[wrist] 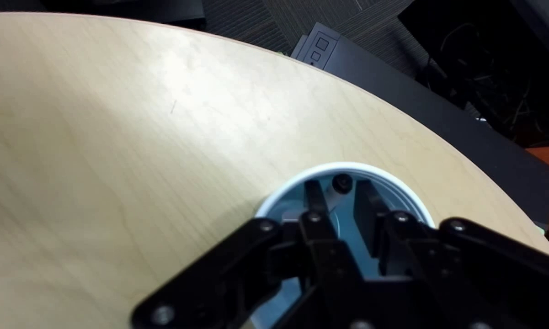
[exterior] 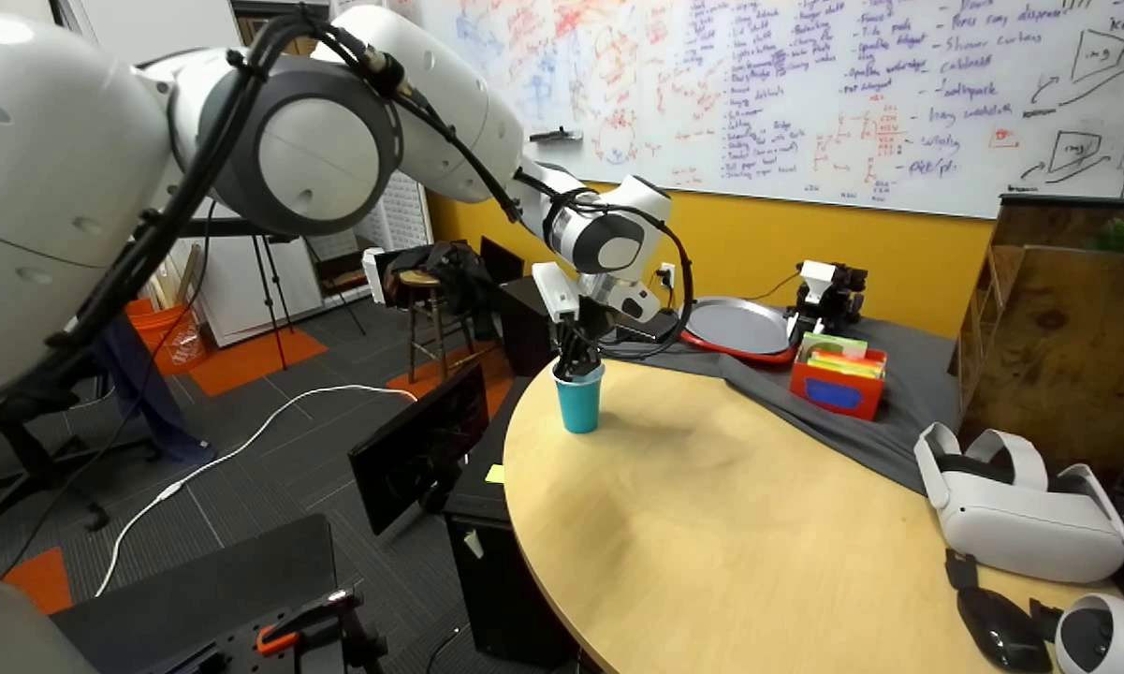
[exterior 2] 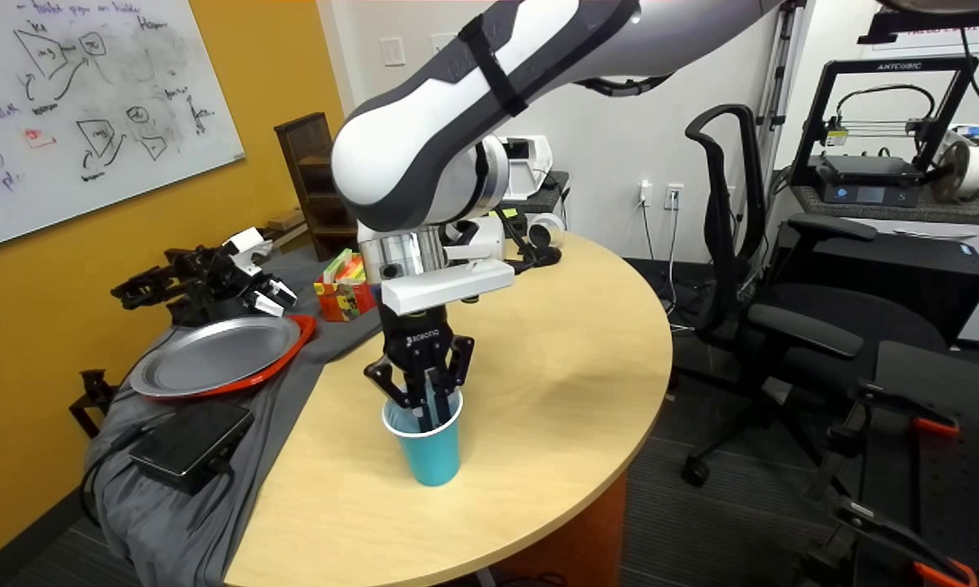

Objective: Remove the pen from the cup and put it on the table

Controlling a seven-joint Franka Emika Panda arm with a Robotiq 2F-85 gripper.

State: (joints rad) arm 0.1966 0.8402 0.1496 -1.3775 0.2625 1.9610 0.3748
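Glare on table (wrist: 205, 77), soft shadows, blurred gripper (wrist: 339, 191)

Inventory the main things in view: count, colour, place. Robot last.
table: 1, tan, near yellow wall
cup: 1, teal, upright on table
pen: 1, black-ended, inside cup
VR headset: 1, white, on table
cloth: 1, grey, under box
box: 1, red, on cloth
round pan: 1, silver, on red tray
whiteboard: 1, white, on wall
3D printer: 1, black, background
arm: 1, white and dark grey, above table
gripper: 1, black, open, pointing into cup
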